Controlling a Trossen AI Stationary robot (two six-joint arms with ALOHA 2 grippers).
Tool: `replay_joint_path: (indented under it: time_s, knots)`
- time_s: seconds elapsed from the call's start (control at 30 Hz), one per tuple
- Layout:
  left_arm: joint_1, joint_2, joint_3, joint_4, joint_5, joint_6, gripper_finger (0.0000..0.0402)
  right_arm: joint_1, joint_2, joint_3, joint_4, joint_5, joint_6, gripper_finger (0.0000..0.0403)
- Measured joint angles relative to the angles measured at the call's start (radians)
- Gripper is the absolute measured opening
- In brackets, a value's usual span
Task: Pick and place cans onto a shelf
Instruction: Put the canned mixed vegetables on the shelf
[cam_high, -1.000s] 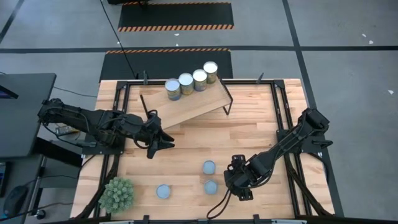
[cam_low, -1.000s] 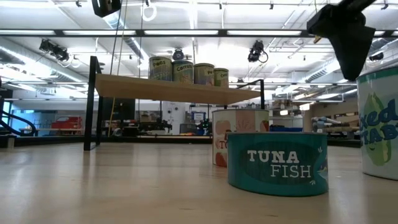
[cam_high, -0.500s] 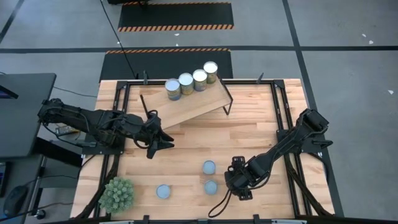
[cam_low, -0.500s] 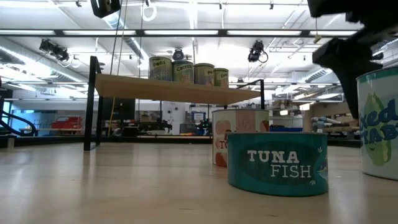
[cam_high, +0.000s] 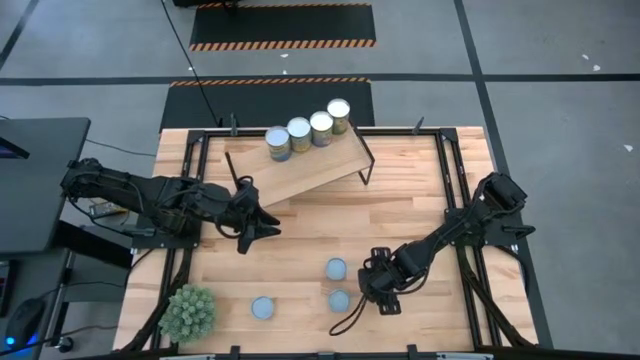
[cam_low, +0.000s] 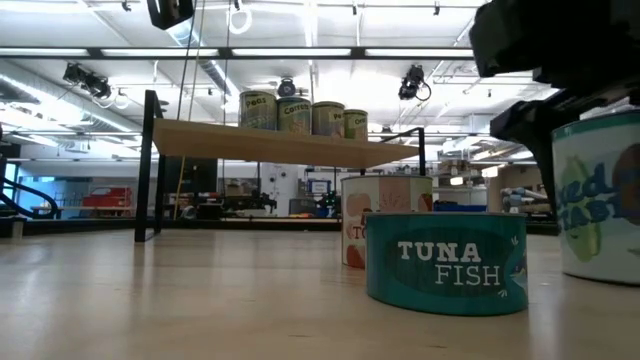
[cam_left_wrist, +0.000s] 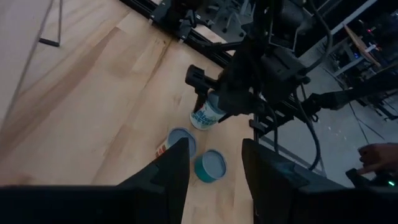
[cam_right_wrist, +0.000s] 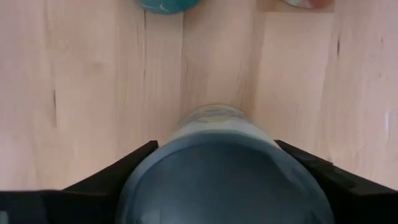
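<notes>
The right gripper (cam_high: 378, 285) is lowered over the front of the table (cam_high: 410, 215). Its fingers (cam_right_wrist: 118, 171) are brought in against both sides of a tall can (cam_right_wrist: 217, 149), so the can is taken as gripped, though how firmly it is pinched cannot be told. In the low view the can's base is seen close to the wood; whether it is clear of the surface cannot be made out.

Just beside the gripped can, a flat tuna can (cam_low: 445, 262) and a taller red-labelled can (cam_low: 385, 195) are stood near each other, apart from the fingers. One more can (cam_high: 263, 307) is left nearer the left front. At the back, the shelf (cam_high: 300, 175) is turned at an angle, with four cans (cam_high: 309, 128) lined along its back edge.

The left gripper (cam_high: 262, 222) is held in waiting left of centre, its fingers parted and nothing between them.

Several risks are judged from here. If the hold is loose or off-centre, the can could be dropped or tipped on lifting. If the arm is swung low, the two neighbouring cans could be knocked. On the shelf, a can released without being seated flat could slide, and the existing row could be nudged off the edge if the free space is misjudged.
</notes>
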Motion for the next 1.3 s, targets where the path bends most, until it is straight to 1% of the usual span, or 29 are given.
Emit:
replay_joint_path:
  time_s: [0.13,0.23,0.33,0.47,0.67,0.77,0.87,0.97,1.13,1.3]
  knots:
    - [0.0,-0.001,0.0,0.001,-0.012,-0.016,0.0153,-0.04,0.0,0.064,-0.119,-0.012,-0.067,0.0288]
    - [0.001,-0.019,0.0,0.002,-0.012,-0.017,0.0153,-0.083,-0.001,0.134,-0.229,0.004,-0.186,0.0288]
    - [0.006,-0.046,0.0,-0.01,-0.03,0.025,0.0153,-0.149,-0.001,0.2,-0.312,-0.006,-0.315,0.0287]
    - [0.006,-0.078,0.0,-0.009,-0.107,0.17,0.0153,-0.263,-0.002,0.305,-0.401,-0.023,-0.437,0.0287]
    - [0.006,-0.087,0.0,-0.022,-0.19,0.416,0.0153,-0.426,-0.002,0.486,-0.514,-0.027,-0.549,0.0287]
    - [0.009,-0.087,0.0,-0.026,-0.241,0.499,0.0153,-0.508,-0.002,0.576,-0.582,-0.026,-0.575,0.0287]
    - [0.036,-0.086,0.0,-0.03,-0.253,0.523,0.0153,-0.58,-0.002,0.647,-0.618,-0.015,-0.581,0.0287]
    - [0.074,-0.085,0.0,-0.032,-0.243,0.503,0.0153,-0.645,-0.002,0.696,-0.643,0.005,-0.568,0.0287]
    - [0.13,-0.085,0.0,-0.031,-0.196,0.49,0.0153,-0.737,-0.002,0.749,-0.648,0.008,-0.568,0.0287]
    - [0.174,-0.085,0.0,-0.017,-0.192,0.491,0.0153,-0.814,0.002,0.784,-0.68,0.007,-0.601,0.0287]
